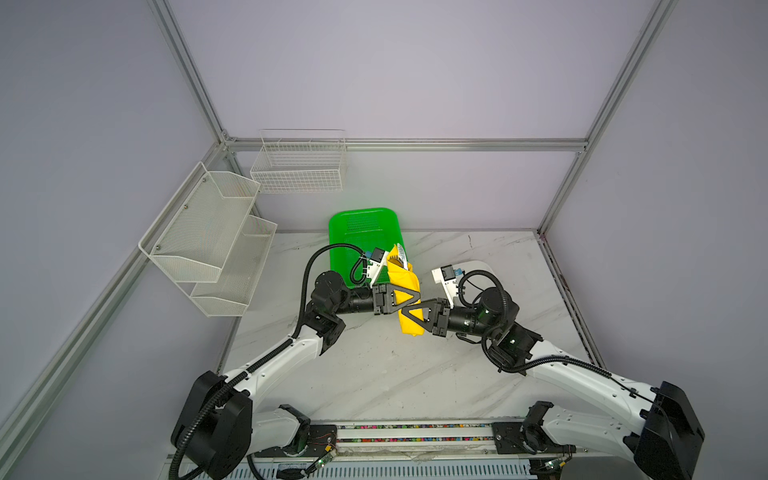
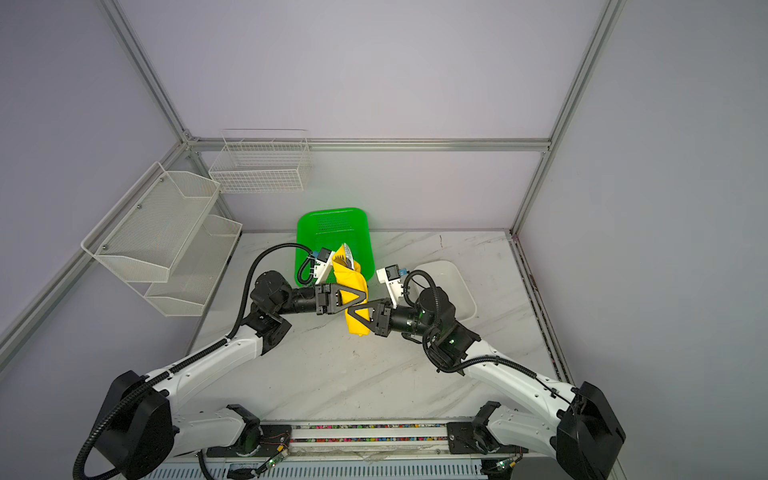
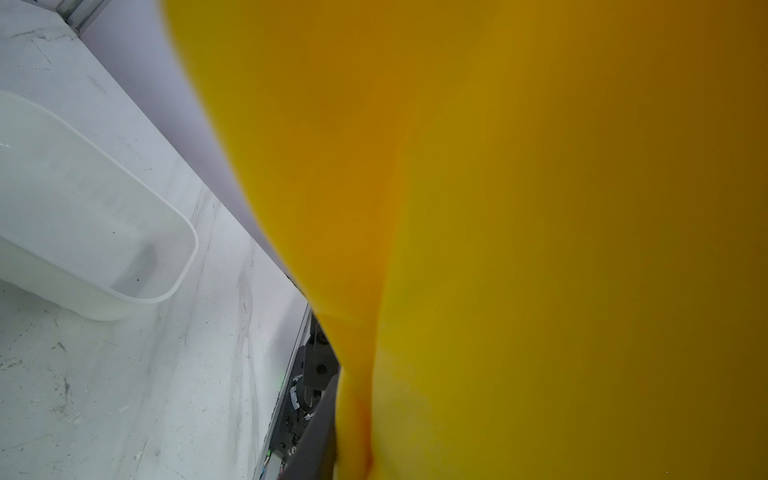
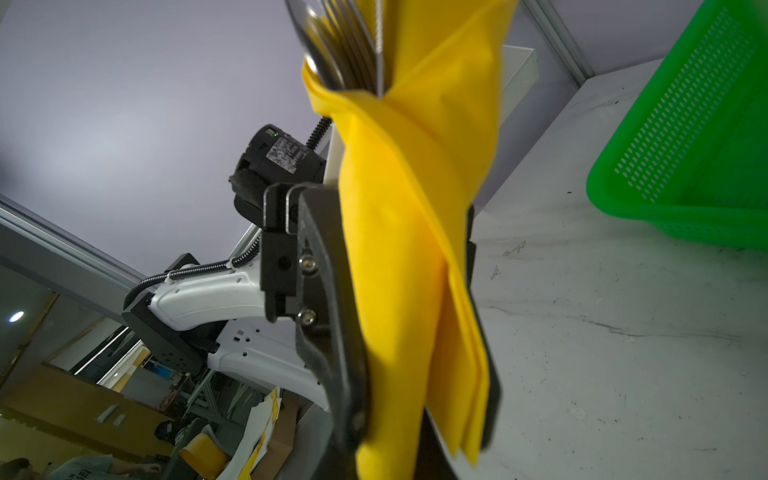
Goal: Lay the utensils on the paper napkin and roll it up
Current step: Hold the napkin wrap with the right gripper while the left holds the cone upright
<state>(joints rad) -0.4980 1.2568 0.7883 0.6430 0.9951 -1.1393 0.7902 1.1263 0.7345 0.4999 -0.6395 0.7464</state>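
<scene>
Both top views show the paper napkin point(image 1: 402, 275) rolled round the utensils point(image 1: 400, 252) and held over the table point(image 1: 374, 374). I see the left gripper point(image 1: 415, 296) and right gripper point(image 1: 405, 312) pinching it from opposite sides. A green basket point(image 1: 361, 224) stands just behind and a white tray point(image 2: 453, 274) to the right. The near tabletop lies open.

Robot lab, a test cell by the look of it. Boxed in by plain grey panels point(image 1: 395, 62) on an aluminium frame point(image 1: 407, 144). Marble-look table point(image 1: 374, 374), two arms point(image 1: 282, 357) mounted at a rail point(image 1: 415, 432) along its near edge, wire racks point(image 1: 208, 232) fixed to the wall. Past the cell, in the right wrist view, an open workroom (lamp point(image 4: 16, 316), clutter, a person point(image 4: 83, 467)).
</scene>
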